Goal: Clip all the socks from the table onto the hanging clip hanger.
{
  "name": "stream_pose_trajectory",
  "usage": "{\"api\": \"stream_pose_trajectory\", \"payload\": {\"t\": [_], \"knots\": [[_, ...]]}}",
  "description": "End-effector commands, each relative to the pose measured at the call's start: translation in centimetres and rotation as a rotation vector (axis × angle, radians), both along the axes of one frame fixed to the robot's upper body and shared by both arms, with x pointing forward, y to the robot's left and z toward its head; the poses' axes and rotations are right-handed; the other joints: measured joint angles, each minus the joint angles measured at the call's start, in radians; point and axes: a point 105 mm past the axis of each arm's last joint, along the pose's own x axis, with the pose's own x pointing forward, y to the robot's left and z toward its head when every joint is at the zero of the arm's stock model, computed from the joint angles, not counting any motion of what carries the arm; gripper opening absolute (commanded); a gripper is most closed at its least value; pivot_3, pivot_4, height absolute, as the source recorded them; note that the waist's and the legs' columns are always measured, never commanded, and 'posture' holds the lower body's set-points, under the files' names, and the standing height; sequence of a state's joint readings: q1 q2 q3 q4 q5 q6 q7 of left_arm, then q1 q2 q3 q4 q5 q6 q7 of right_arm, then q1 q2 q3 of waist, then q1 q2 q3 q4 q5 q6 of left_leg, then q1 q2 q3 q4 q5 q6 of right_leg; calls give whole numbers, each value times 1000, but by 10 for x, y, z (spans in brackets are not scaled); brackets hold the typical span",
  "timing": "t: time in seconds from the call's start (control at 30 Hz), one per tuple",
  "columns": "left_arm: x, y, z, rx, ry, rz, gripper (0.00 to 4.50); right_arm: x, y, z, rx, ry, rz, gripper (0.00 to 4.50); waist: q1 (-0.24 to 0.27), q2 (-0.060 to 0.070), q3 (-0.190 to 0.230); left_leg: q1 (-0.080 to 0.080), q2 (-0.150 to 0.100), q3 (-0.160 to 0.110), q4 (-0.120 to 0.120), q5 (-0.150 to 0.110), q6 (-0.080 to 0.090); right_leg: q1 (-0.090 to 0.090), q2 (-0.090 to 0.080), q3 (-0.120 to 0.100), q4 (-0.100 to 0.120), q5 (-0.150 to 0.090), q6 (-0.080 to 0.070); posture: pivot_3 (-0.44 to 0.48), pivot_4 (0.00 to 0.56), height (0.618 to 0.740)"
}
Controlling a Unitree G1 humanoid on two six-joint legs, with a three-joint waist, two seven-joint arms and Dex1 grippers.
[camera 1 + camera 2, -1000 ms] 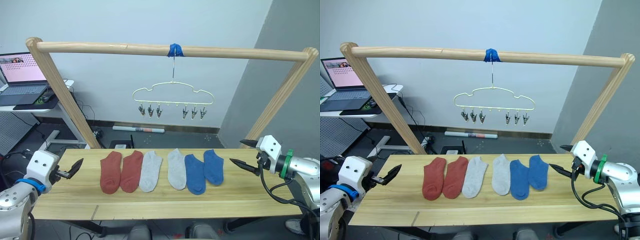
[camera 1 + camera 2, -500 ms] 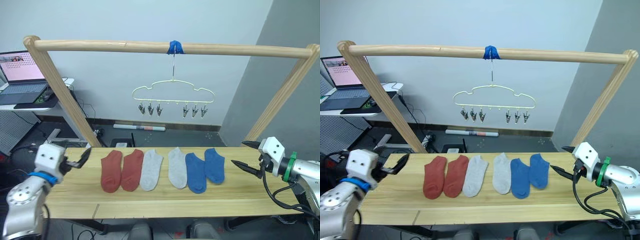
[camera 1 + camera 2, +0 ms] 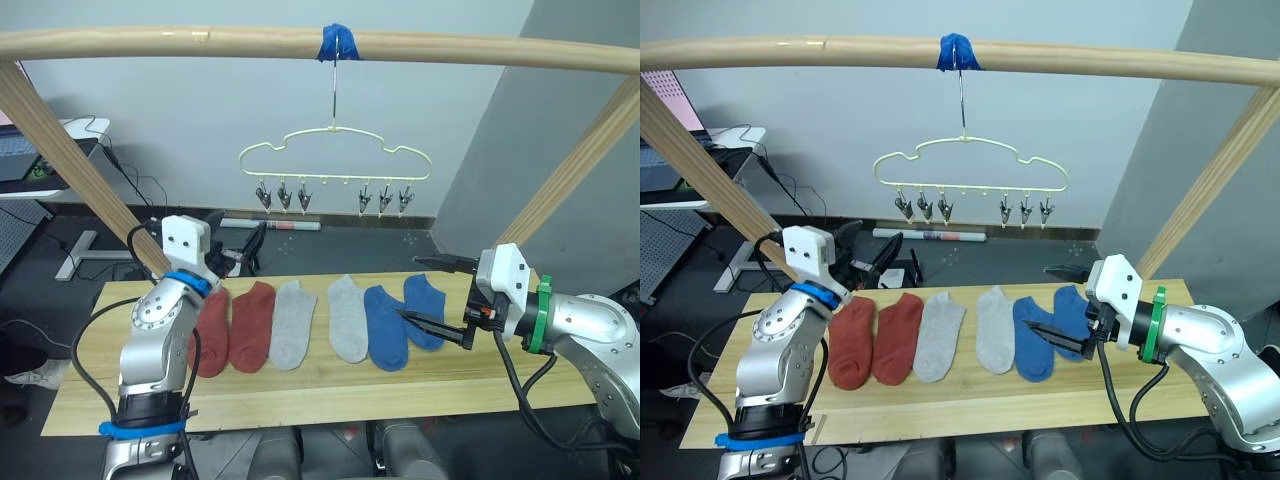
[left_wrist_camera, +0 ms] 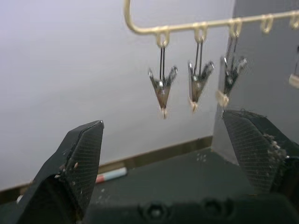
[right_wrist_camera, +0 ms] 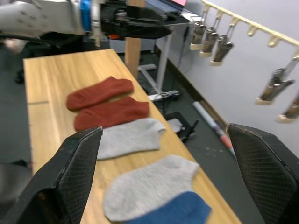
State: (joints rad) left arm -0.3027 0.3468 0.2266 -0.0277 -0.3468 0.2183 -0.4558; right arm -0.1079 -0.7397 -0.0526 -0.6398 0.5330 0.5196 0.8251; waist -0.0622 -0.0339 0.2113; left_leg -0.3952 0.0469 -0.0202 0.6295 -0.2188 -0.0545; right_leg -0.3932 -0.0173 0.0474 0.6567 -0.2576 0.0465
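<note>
Left eye view: six socks lie in a row on the table [image 3: 300,385], from left to right two red socks [image 3: 232,327], two grey socks [image 3: 320,321] and two blue socks [image 3: 404,318]. The hanger [image 3: 334,160] hangs by its hook from blue tape [image 3: 335,42] on the frame bar [image 3: 150,41], above and beyond the far edge of the table. Six clips [image 3: 283,195] hang under it, three to the left and three to the right. The left gripper [image 3: 243,251] is raised over the table's far left, fingers spread, empty, and its arm covers part of the leftmost red sock. The right gripper [image 3: 432,297] is open and empty, its lower finger just over the blue pair.

Right eye view: much the same, with a laptop [image 3: 670,110] on a side desk at far left, behind the slanted frame post [image 3: 700,170].

Left wrist view: the open fingers [image 4: 77,161] frame three clips [image 4: 162,84] hanging from the hanger's rail, well apart from the fingertips, with a grey wall behind.

Right wrist view: between its spread fingers [image 5: 77,158] lie the red and grey socks and part of one blue sock [image 5: 177,210] on the table. The left gripper [image 5: 135,24] shows beyond them, and clips hang along the hanger rail at the wall side.
</note>
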Motion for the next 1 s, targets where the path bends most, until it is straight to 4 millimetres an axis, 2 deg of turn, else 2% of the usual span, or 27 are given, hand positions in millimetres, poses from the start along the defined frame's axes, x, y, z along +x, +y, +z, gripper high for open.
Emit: {"api": "stream_pose_trajectory", "payload": {"t": [0.03, 0.13, 0.43, 0.6, 0.77, 1.0], "knots": [[11, -8, 13, -56, -51, 6, 4114, -8, 8, 9, 20, -34, 42, 4500, -1, 1, 9, -3, 0, 0, 0, 0, 0, -2, 0, 0, 0, 0, 0, -182, 269, 740], [16, -13, 15, -79, -63, 13, 3359, -10, 7, 7, 19, -30, 44, 4500, -3, -1, 20, -5, 0, -2, 0, 0, 0, -4, 0, -2, 0, 0, 0, -198, 276, 740], [33, -22, 22, -119, -92, 32, 3359, -14, 11, 8, 34, -38, 50, 4500, -24, -4, 43, -6, 0, -2, 0, 0, 0, -5, 0, -2, 0, 0, 1, -230, 287, 740], [40, -21, 35, -127, -146, 61, 3359, -13, 14, 12, 42, -47, 62, 4500, -28, -5, 46, -7, 0, -1, 0, 0, 0, -8, 0, -1, 1, 0, 1, -236, 286, 740], [43, -19, 44, -141, -179, 75, 3359, -9, 12, 14, 34, -52, 65, 4500, -29, -5, 46, -11, 0, -1, 0, 0, 0, -12, 0, -1, 1, 0, 1, -234, 284, 740], [40, -18, 45, -151, -186, 81, 3359, -8, 14, 16, 38, -55, 73, 4500, -29, -5, 46, -12, 0, -2, 0, 0, 0, -12, 0, -2, 1, 0, 1, -226, 282, 740]]}}
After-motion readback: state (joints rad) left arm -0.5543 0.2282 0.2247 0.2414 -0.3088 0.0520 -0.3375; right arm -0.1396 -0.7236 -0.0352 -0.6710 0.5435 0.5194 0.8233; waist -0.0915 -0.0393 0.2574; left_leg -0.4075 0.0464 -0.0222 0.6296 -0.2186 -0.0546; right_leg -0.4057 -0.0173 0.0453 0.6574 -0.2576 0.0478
